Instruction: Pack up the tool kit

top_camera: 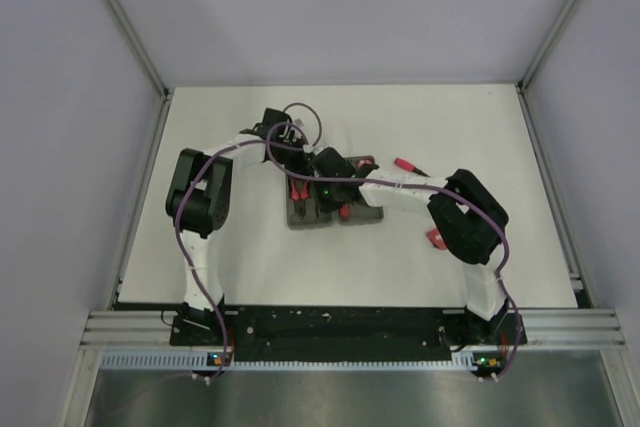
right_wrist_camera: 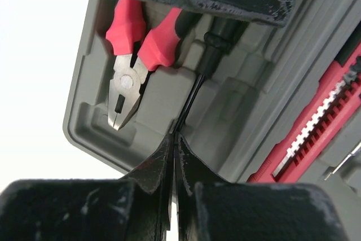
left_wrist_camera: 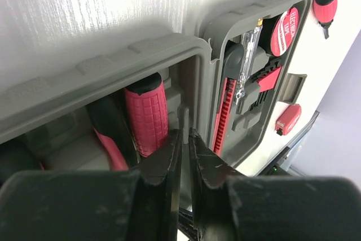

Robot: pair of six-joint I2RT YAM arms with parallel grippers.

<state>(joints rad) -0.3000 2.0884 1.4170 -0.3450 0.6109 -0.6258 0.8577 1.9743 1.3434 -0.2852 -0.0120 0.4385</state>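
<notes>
White worktop between pale walls, with the grey case lying open at its middle and both arms bent over it.
Pliers sit in one half of the case beside a red-handled screwdriver. The right end effector is closed, its tips meeting the end of that screwdriver's thin shaft; whether it pinches the shaft is unclear. The left end effector is closed over the same half, holding nothing visible. A red-handled screwdriver and a red tape measure lie on the worktop beside the case.
</notes>
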